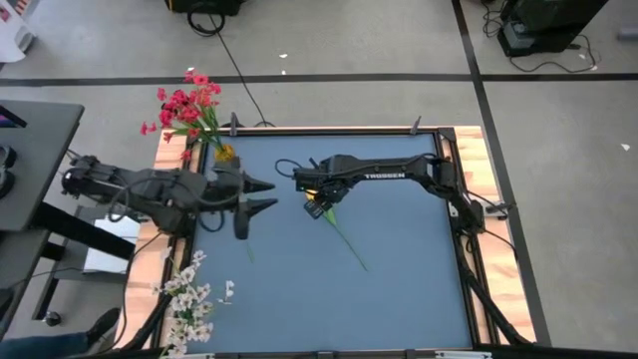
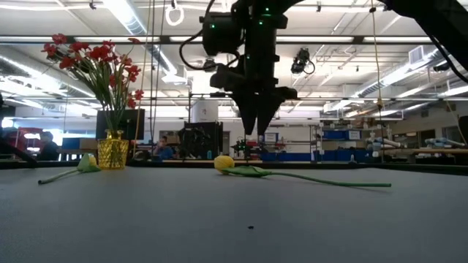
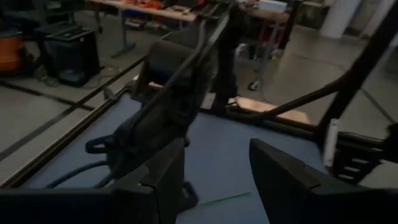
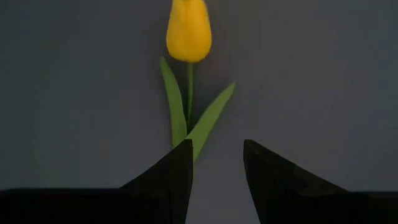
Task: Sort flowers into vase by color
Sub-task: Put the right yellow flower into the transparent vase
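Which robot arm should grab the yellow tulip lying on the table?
The right one, probably. Its gripper hangs right over the yellow tulip, jaws open above the stem. The left gripper is moving, off to the side.

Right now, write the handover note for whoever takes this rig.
Right gripper: open, hovering over the yellow tulip lying mid-table, holding nothing.
Left gripper: open, empty, moving at the table's left side.
Red flowers stand in the yellow vase at the far left corner. White flowers sit at the near left corner; their vase is hard to make out. Another green stem lies beside the yellow vase.
Left: pick up the tulip and place it, then the loose stem.
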Available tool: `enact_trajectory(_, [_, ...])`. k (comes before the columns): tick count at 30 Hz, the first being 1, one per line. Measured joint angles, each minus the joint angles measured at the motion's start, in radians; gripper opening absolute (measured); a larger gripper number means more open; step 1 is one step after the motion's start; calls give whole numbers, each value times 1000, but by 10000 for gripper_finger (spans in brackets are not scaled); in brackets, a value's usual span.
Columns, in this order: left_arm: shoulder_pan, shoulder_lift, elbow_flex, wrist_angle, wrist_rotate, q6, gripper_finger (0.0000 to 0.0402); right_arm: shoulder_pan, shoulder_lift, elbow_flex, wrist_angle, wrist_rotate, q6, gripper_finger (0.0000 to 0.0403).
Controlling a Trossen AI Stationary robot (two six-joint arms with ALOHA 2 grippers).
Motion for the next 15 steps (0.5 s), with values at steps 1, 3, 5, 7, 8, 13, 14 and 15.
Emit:
enact_trajectory(1, [9,6,-11,7,1,-1,185,1,0,-7,4,-6,-2,151])
enact_trajectory(3, [29,7,-50,19,12,-8,185,4,-2,-34,15,-10,-3,151])
enact_trajectory(5, [50,6,-110,71,53,-31,185,8,-1,-74,28,-18,-2,151])
enact_trajectory(7, [67,0,-185,135,79,-57,185,14,-1,-121,67,-39,12,151])
enact_trajectory(8, [72,-5,-222,165,102,-66,185,19,-1,-141,83,-57,20,151])
enact_trajectory(13, [103,-15,-359,278,168,-109,185,60,0,-234,179,-120,65,151])
enact_trajectory(14, [107,-15,-374,283,175,-113,185,69,0,-246,191,-120,77,151])
enact_trajectory(15, [112,-15,-389,291,177,-114,185,76,0,-258,202,-120,90,151])
